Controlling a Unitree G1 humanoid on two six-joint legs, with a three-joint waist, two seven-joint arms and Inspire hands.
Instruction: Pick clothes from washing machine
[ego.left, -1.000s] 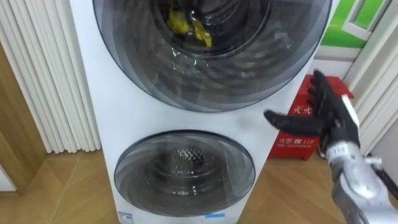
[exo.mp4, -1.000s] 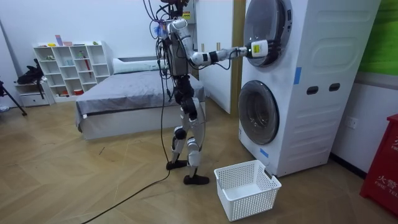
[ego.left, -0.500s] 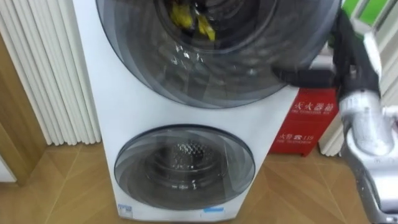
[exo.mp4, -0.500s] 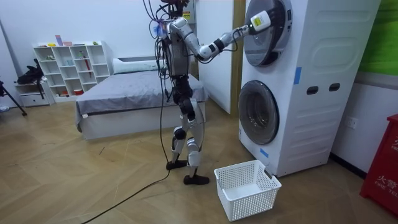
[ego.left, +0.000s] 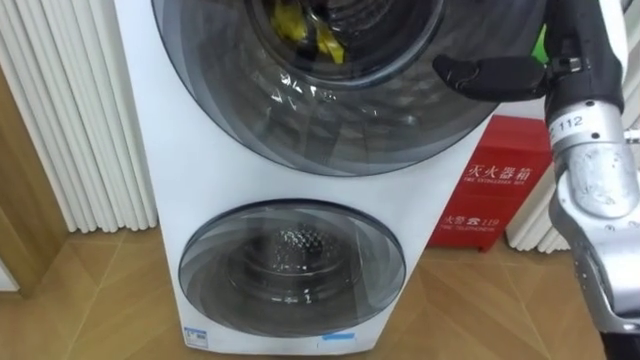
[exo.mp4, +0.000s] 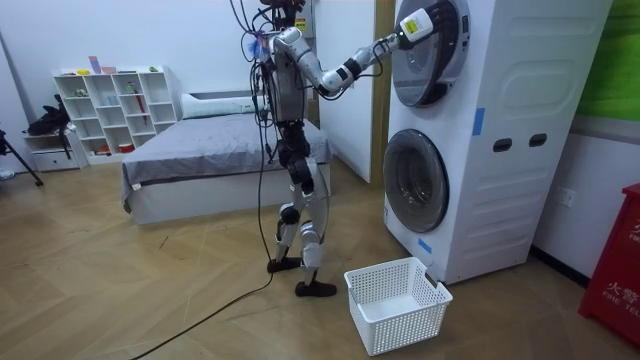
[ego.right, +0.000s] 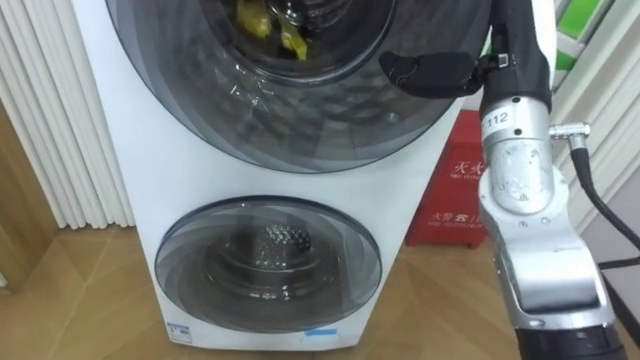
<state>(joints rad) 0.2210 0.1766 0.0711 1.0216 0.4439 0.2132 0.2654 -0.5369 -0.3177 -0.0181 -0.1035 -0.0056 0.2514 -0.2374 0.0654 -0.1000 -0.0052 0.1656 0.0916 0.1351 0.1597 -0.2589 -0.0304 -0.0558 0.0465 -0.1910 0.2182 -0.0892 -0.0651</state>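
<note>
A yellow piece of clothing lies inside the upper drum, seen through the shut round glass door of the top washing machine. My right hand is raised at that door's right edge. Its thumb reaches straight out over the glass and holds nothing; the rest of the hand runs out of the picture at the top. In the room view I stand upright in front of the stacked machines, with the right hand up against the upper door.
The lower machine's round door is shut. A red box stands on the floor right of the machines, and white slats to the left. A white basket sits on the floor by the machines, and a bed lies behind me.
My right hand has risen from beside the machine, in front of the red box, to the upper door's right edge.
</note>
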